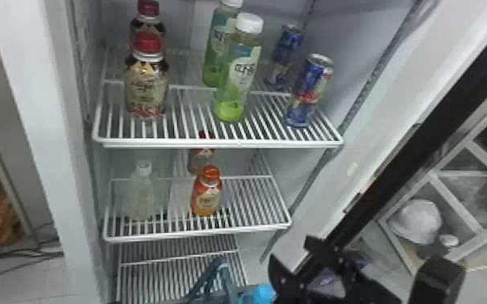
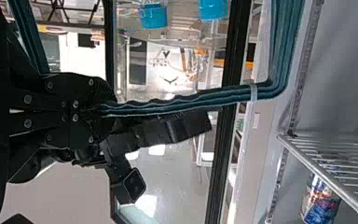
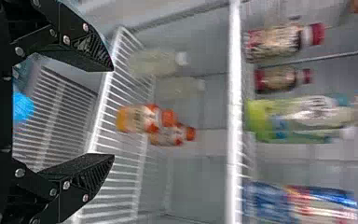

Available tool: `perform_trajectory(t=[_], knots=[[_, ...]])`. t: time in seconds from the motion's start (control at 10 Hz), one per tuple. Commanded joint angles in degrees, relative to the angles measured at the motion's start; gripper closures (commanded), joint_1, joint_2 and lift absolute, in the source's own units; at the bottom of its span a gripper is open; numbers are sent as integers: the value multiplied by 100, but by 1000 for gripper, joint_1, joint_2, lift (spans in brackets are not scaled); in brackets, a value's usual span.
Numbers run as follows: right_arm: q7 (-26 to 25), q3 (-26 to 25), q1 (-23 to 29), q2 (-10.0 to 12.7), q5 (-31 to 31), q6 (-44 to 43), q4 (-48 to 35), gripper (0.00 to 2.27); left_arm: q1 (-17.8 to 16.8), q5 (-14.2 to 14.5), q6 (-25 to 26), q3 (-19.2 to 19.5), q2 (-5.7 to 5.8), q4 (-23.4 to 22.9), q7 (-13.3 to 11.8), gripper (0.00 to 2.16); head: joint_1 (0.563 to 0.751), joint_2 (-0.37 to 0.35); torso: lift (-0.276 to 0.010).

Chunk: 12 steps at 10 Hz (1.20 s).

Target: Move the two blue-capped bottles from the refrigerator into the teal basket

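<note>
Right pincer (image 1: 289, 248) spread, lower right, head view. Left wrist view: left pincer (image 2: 93, 111) pinching teal handle (image 2: 177, 103), blue caps (image 2: 154, 17) up top.

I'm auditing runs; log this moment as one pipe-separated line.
left end effector: shut on teal basket handle | right end effector: open, facing fridge shelves | two blue caps: near handle

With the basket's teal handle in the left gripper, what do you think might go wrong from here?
The left gripper grips the teal handle, which might slip or let the load sway, perhaps knocking the blue-capped bottles together.

The open right gripper faces the middle shelf, so moving forward could bump its edge or the orange-capped bottle.
</note>
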Motion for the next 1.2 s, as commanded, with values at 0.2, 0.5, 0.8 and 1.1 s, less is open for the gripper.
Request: perform_trajectory(t=[0.2, 0.5, 0.8, 1.1], knots=[[-250, 132, -112, 230, 286, -1377, 481, 401, 16, -44, -14, 19, -19, 0, 3, 1154, 695, -350, -136], [-839, 351, -421, 283, 286, -2179, 959, 407, 30, -106, 0, 28, -28, 0, 20, 1154, 695, -350, -136], [-1094, 457, -773, 344, 391, -2587, 1381, 403, 2, -132, 42, -7, -28, 0, 29, 1154, 695, -350, -136], [-1181, 545, -1110, 336, 470, -3037, 1986, 403, -12, -132, 28, -51, -37, 0, 38, 1154, 695, -350, -136]])
